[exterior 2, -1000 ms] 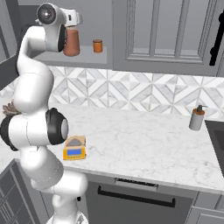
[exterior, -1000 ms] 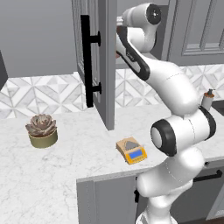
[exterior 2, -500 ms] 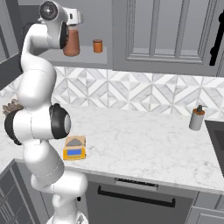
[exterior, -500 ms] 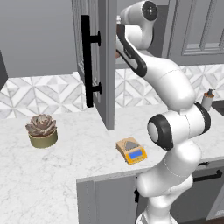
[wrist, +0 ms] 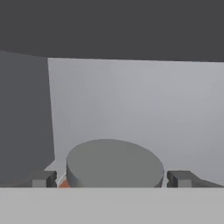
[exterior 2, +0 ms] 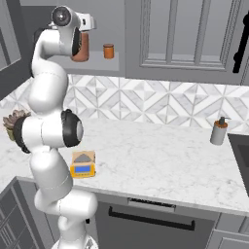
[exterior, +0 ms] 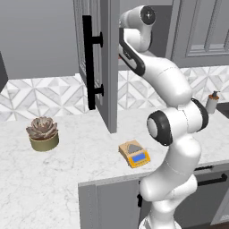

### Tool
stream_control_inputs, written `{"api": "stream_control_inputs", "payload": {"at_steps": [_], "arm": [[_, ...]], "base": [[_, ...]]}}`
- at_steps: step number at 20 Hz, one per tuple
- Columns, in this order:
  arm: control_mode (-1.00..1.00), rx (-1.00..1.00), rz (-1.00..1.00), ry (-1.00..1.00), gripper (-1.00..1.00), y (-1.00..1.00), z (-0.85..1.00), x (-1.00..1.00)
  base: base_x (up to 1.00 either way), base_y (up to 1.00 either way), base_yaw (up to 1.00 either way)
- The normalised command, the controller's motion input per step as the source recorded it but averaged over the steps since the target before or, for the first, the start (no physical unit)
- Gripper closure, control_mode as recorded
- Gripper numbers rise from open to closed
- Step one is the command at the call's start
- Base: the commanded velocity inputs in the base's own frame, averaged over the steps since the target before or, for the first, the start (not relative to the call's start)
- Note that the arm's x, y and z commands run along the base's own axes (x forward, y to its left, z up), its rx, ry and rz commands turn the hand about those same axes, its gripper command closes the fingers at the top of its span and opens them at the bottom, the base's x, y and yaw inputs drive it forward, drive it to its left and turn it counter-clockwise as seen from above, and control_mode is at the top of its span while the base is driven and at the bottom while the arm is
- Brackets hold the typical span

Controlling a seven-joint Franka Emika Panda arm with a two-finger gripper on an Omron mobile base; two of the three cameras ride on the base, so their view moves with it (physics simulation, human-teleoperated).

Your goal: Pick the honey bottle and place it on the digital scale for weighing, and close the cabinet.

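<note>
The honey bottle, reddish-brown, stands on the bottom shelf of the open wall cabinet. Its grey round lid lies close below the hand, between the two fingertips. My gripper is open, with one finger on each side of the lid and a narrow gap on the left. From the right base, the gripper is at the bottle's top. The cabinet door, with its black bar handle, is swung wide open. The yellow-orange digital scale lies bare on the counter near the front edge.
A small orange jar stands on the same shelf, right of the bottle. A potted succulent sits on the counter to the left. A soap dispenser stands at the right by the sink. The open door edge hangs just left of the arm.
The elbow and forearm have swung a little to the left. The hand has moved a little further into the cabinet, and the bottle has not moved.
</note>
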Motion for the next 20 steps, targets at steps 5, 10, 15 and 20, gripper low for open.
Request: {"api": "stream_control_inputs", "payload": {"at_steps": [5,10,15,20], "arm": [[-1.00,-0.01,0.00,0.00,-1.00,0.02,-0.22,0.23],[-1.00,-0.01,0.00,0.00,1.00,0.03,0.00,0.13],[-1.00,0.00,0.00,0.00,1.00,0.00,0.00,0.02],[-1.00,0.00,0.00,-0.06,1.00,0.00,0.00,-0.18]], "base": [[0.00,0.00,0.00],[0.00,0.00,0.00],[0.00,0.00,0.00],[0.00,0.00,0.00]]}}
